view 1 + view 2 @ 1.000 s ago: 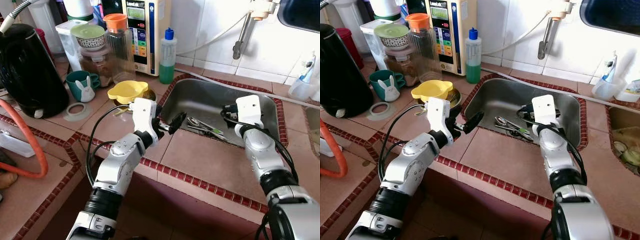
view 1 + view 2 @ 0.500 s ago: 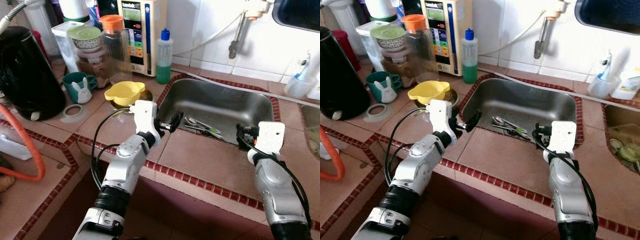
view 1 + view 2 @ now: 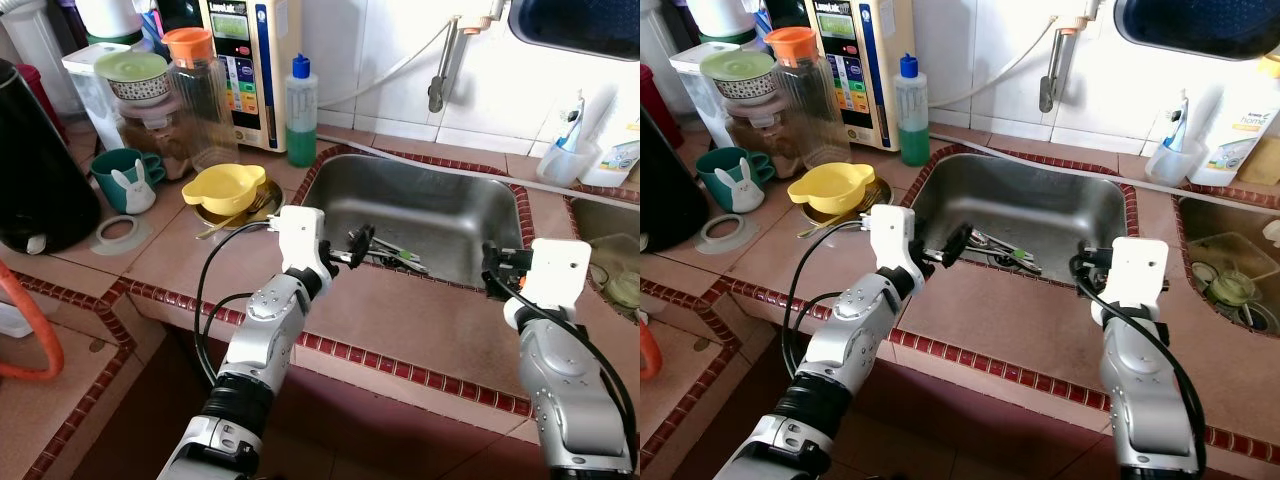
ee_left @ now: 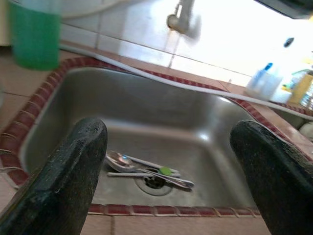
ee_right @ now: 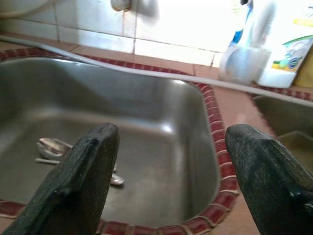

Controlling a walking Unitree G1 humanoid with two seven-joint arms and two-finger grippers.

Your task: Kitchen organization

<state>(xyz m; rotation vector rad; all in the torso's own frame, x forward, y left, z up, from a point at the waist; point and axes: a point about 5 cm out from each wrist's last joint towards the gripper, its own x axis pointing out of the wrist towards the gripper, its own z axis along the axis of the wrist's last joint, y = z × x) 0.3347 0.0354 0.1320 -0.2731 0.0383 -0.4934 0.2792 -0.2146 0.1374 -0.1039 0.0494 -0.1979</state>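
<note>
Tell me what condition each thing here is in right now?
Left end effector: open, empty, at the sink's near edge.
Right end effector: open, empty.
Sink: no standing water visible.
Spoons: lying by the drain.
Green soap bottle: upright, capped.
Yellow bowl: upright.

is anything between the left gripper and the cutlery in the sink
Nothing visible blocks it. The left gripper is open at the sink's near-left rim, and the cutlery lies on the basin floor by the drain with a bare stretch of steel before it. The right gripper hovers open at the near-right rim, aside.
</note>
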